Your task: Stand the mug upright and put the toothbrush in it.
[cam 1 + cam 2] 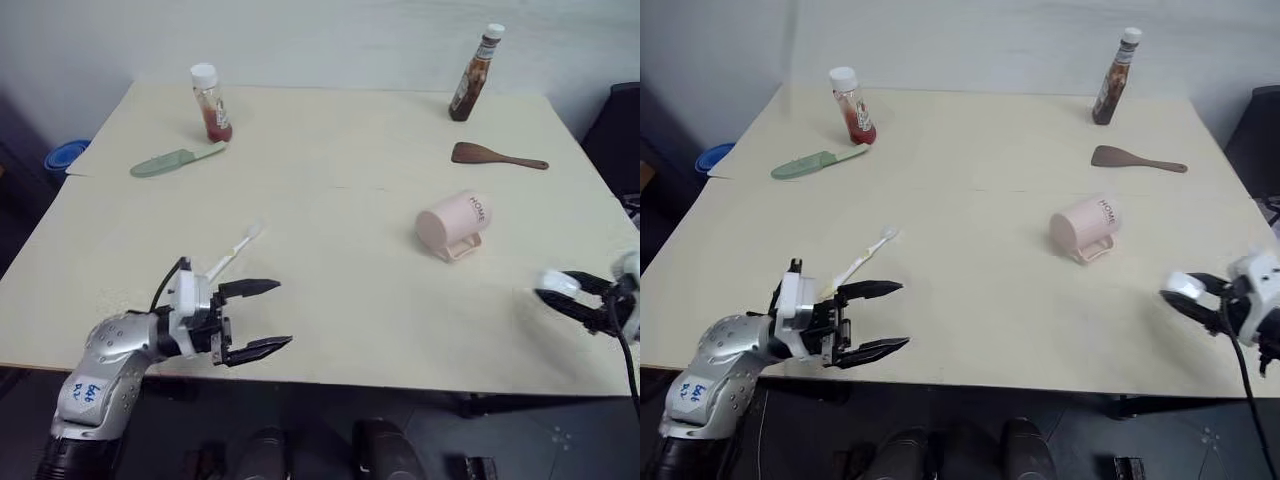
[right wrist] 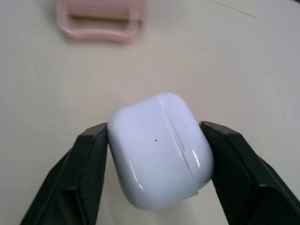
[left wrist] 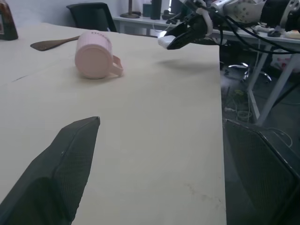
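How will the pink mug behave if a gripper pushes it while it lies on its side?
The mug lies on its side on the table, so its round wall could probably roll. Its handle rests near the tabletop and would likely stop the roll toward that side. It looks like glazed ceramic, so it is probably stiff, somewhat slippery, and may chip if knocked.

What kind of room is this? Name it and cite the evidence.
Probably an office or lab, not a kitchen: the left wrist view shows an office chair, desks with loose cables, and a bare pale table.
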Motion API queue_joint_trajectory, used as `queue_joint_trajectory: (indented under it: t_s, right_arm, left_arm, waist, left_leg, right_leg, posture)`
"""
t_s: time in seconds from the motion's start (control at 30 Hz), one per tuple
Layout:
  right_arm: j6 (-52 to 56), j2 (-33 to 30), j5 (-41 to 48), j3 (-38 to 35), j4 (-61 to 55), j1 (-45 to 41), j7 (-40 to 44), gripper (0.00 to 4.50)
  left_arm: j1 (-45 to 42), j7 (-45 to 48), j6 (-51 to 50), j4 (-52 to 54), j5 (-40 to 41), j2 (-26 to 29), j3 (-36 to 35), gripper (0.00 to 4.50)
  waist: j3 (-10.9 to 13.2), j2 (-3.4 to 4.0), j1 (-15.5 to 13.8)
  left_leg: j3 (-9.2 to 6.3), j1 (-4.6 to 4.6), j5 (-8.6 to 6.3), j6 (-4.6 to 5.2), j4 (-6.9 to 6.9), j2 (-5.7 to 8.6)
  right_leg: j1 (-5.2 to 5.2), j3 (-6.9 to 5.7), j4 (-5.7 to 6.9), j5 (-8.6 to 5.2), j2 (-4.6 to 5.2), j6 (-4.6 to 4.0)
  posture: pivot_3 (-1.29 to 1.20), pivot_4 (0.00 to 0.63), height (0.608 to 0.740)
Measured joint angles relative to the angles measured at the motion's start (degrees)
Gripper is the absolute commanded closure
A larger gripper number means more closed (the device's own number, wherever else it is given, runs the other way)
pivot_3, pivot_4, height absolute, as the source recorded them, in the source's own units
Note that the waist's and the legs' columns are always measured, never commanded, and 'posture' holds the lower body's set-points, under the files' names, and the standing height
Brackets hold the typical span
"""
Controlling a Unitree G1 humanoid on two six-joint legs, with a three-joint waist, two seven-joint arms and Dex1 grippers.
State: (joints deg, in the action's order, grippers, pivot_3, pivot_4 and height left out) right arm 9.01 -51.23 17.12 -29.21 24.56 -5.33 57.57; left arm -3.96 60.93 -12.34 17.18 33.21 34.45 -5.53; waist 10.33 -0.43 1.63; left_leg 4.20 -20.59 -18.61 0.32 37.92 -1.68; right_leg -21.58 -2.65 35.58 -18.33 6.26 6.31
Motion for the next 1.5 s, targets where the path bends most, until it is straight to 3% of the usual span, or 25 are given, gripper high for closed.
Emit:
queue_joint_trajectory:
  t_s: [0.03,0.07,0.2,0.4,0.5,0.6,0.7,0.77,0.87,1.03,1.4,1.5]
  right_arm:
    - [-1.50,0.01,-0.74,0.03,2.95,0.09,-1.06,1.74]
    - [-2.32,0.06,-0.77,-0.06,4.26,0.17,-1.41,1.06]
    - [-2.85,0.72,1.61,-0.79,3.21,1.73,-1.03,0.01]
    - [-1.99,4.03,5.77,-6.07,-7.53,6.29,-6.09,0.01]
    - [14.61,5.57,18.82,-11.78,-27.06,10.45,-13.01,0.01]
    - [32.55,5.59,32.19,-11.98,-39.73,8.80,-24.47,0.01]
    - [51.96,5.07,40.74,-8.34,-42.04,0.57,-39.62,0.01]
    - [62.13,8.02,43.28,-6.67,-39.43,-8.45,-50.77,0.01]
    - [70.38,11.82,43.05,-4.61,-35.97,-16.18,-60.51,0.01]
    - [73.60,15.83,36.46,-1.80,-31.39,-24.96,-68.33,0.01]
    - [72.37,20.42,22.36,1.22,-12.80,-38.34,-69.65,0.01]
    - [72.54,21.72,20.00,1.52,-8.71,-41.97,-68.68,0.57]
  left_arm:
    - [-0.93,-0.08,0.20,-0.97,-0.21,-0.07,0.02,0.00]
    - [-1.78,-0.02,0.45,-1.91,-0.38,-0.10,0.13,0.00]
    - [-4.42,0.09,0.87,-3.79,-0.91,-0.16,0.35,0.00]
    - [-4.72,0.44,1.97,-5.06,-1.87,-0.01,0.21,0.00]
    - [-4.77,0.01,2.84,-6.76,-2.27,0.72,-1.28,0.00]
    - [-4.63,-0.21,3.57,-7.00,-2.64,1.23,-2.44,0.00]
    - [-4.84,-1.60,5.16,-7.91,-4.14,0.74,-2.87,0.00]
    - [-5.79,-2.78,5.66,-9.09,-4.59,-0.17,-2.97,0.00]
    - [-7.08,-3.58,6.07,-8.98,-4.79,-0.57,-2.72,0.00]
    - [-6.88,-6.17,7.49,-8.42,-6.37,-1.15,-2.93,0.00]
    - [-1.82,-9.61,7.78,-2.48,-6.47,-1.83,-4.01,0.00]
    - [-2.06,-10.52,7.76,-1.83,-6.48,-1.84,-4.15,0.00]
  waist:
    - [0.01,0.05,0.17]
    - [0.01,0.11,0.24]
    - [0.01,0.18,-0.03]
    - [0.02,0.19,-0.22]
    - [0.03,0.24,-0.21]
    - [0.03,0.14,0.31]
    - [0.03,0.15,0.01]
    - [0.02,0.16,-0.05]
    - [-0.05,0.27,-0.68]
    - [-0.06,0.30,-1.37]
    - [-0.13,0.15,-1.02]
    - [-0.22,0.01,-0.13]
  left_leg:
    - [0.02,0.02,0.00,-0.06,-0.01,-0.06]
    - [0.05,0.02,0.10,-0.25,-0.02,-0.08]
    - [0.07,-0.01,0.13,-0.32,-0.03,-0.11]
    - [0.05,-0.08,0.09,-0.25,-0.03,-0.04]
    - [-0.21,-0.18,0.06,-0.27,-0.06,-0.11]
    - [-0.40,-0.25,-0.05,-0.12,-0.06,-0.20]
    - [-0.47,-0.39,-0.03,-0.08,-0.06,-0.12]
    - [-0.49,-0.78,0.16,-0.32,0.00,-0.08]
    - [-0.51,-1.48,0.38,-0.45,0.04,-0.04]
    - [-0.05,-1.96,0.46,-0.27,0.09,0.12]
    - [0.23,-1.82,0.59,0.11,0.25,0.18]
    - [0.23,-1.81,0.61,0.07,0.21,0.10]
  right_leg:
    - [0.00,0.05,0.00,-0.01,0.01,-0.02]
    - [-0.01,0.07,-0.01,-0.02,0.01,-0.03]
    - [-0.02,0.07,-0.08,-0.02,0.00,-0.02]
    - [-0.01,0.06,-0.15,0.00,0.20,0.03]
    - [-0.02,0.06,-0.16,0.00,0.22,0.01]
    - [-0.03,0.29,-0.17,-0.02,0.22,-0.05]
    - [-0.16,0.26,-0.17,-0.04,0.34,-0.11]
    - [-0.56,0.24,-0.11,0.00,0.38,-0.18]
    - [-1.20,0.13,0.08,0.00,0.31,-0.19]
    - [-1.84,-0.15,0.31,0.10,0.05,0.00]
    - [-1.81,0.15,0.32,0.34,0.11,0.23]
    - [-1.79,0.15,0.40,0.38,0.09,0.16]
  posture:
    - [0.00,0.150,0.740]
    - [0.00,0.150,0.740]
    - [0.00,0.150,0.740]
    - [0.00,0.150,0.740]
    - [0.00,0.150,0.740]
    - [0.00,0.150,0.740]
    - [0.00,0.150,0.740]
    - [0.00,0.150,0.740]
    - [0.00,0.150,0.740]
    - [0.00,0.150,0.740]
    - [0.00,0.150,0.740]
    - [0.00,0.150,0.740]
